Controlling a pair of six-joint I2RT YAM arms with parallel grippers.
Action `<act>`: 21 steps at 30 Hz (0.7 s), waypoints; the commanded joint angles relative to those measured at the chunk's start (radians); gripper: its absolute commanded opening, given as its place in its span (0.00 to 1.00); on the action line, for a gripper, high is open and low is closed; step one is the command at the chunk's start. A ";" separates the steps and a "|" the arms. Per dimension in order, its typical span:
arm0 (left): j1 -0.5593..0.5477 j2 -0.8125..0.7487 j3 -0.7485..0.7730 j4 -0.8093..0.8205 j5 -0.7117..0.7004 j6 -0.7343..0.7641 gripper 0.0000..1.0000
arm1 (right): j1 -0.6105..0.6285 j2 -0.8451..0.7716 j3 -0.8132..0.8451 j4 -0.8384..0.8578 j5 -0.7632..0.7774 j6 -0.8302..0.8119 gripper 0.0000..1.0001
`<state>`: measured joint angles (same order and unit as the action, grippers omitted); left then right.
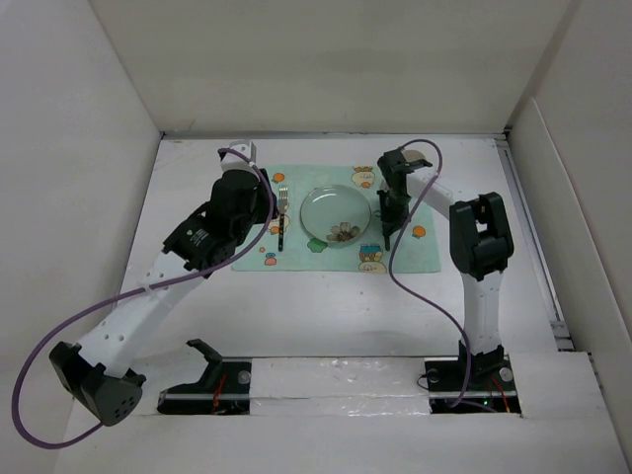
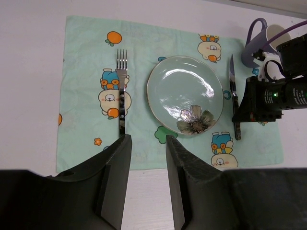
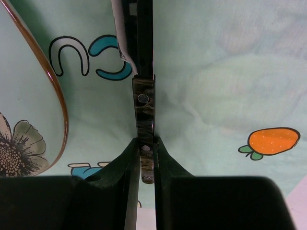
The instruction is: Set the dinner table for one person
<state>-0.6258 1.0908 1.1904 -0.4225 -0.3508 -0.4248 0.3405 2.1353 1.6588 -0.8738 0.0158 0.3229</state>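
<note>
The dinner table is a white surface with a mint-green cartoon placemat on it. A glass plate with a flower print sits at the mat's middle, and a fork lies to its left. My right gripper is low over the mat right of the plate, shut on the dark handle of a knife held on edge. My left gripper is open and empty, high over the mat's near edge. The plate, fork and knife also show in the left wrist view.
A purple mug stands off the mat's far right corner, behind my right wrist. Purple cables loop from both arms. White walls close in the table on three sides. A rail runs along the far edge.
</note>
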 commanded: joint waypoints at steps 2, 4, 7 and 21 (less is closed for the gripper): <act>0.008 0.006 0.003 0.037 0.007 -0.008 0.32 | -0.006 -0.026 -0.005 0.030 0.013 0.010 0.14; 0.008 0.006 0.006 0.037 0.010 -0.012 0.32 | -0.006 -0.029 0.002 0.032 0.022 0.012 0.16; 0.008 0.008 0.008 0.033 0.013 -0.019 0.32 | -0.006 -0.066 -0.008 0.039 0.021 0.016 0.32; 0.008 0.026 0.075 0.065 0.055 0.018 0.56 | 0.045 -0.535 -0.071 0.018 -0.004 0.027 0.69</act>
<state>-0.6254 1.1210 1.2003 -0.4137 -0.3202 -0.4297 0.3698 1.7405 1.5791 -0.8631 0.0154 0.3374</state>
